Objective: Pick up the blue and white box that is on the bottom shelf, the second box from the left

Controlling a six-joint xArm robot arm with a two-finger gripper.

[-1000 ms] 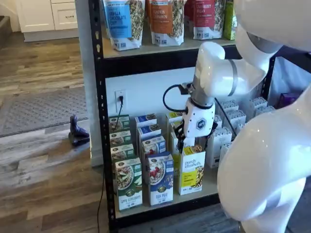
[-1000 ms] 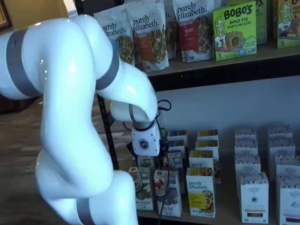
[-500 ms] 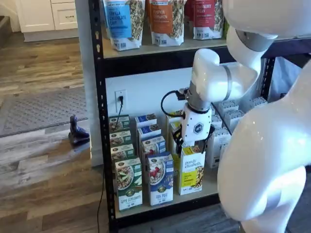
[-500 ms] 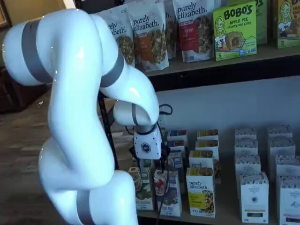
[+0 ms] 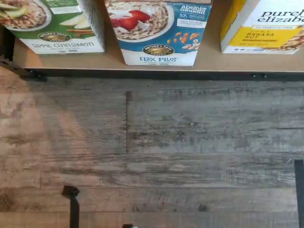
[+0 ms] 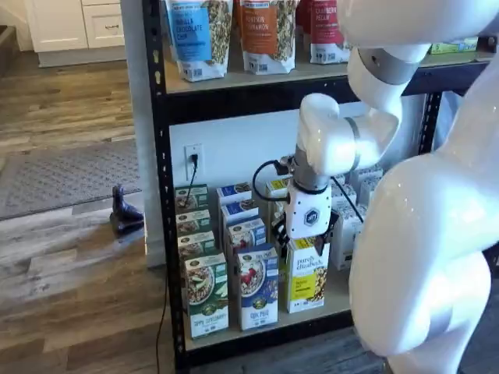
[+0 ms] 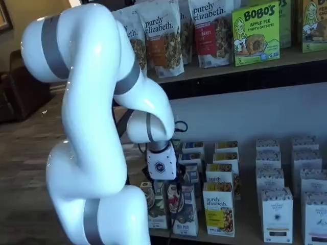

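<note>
The blue and white box (image 6: 258, 288) stands at the front of the bottom shelf (image 6: 337, 294), with a bowl of red berries on its face. It also shows in the wrist view (image 5: 159, 28) and in a shelf view (image 7: 182, 212). More blue cartons stand in a row behind it. My gripper (image 6: 302, 241) hangs in front of the shelf, just right of and above the box, over the yellow-and-white carton (image 6: 308, 276). It also shows in a shelf view (image 7: 166, 182). Its black fingers barely show, but they are open.
A green-and-white carton (image 6: 206, 300) stands left of the blue box. White cartons (image 7: 277, 212) fill the shelf's right part. Bags (image 6: 199, 35) stand on the upper shelf. A black upright (image 6: 160, 195) frames the left side. Wood floor (image 5: 156, 142) lies below the shelf edge.
The arm and gripper have moved left and a little lower, from over the yellow carton's right side toward the blue box row. No box has moved.
</note>
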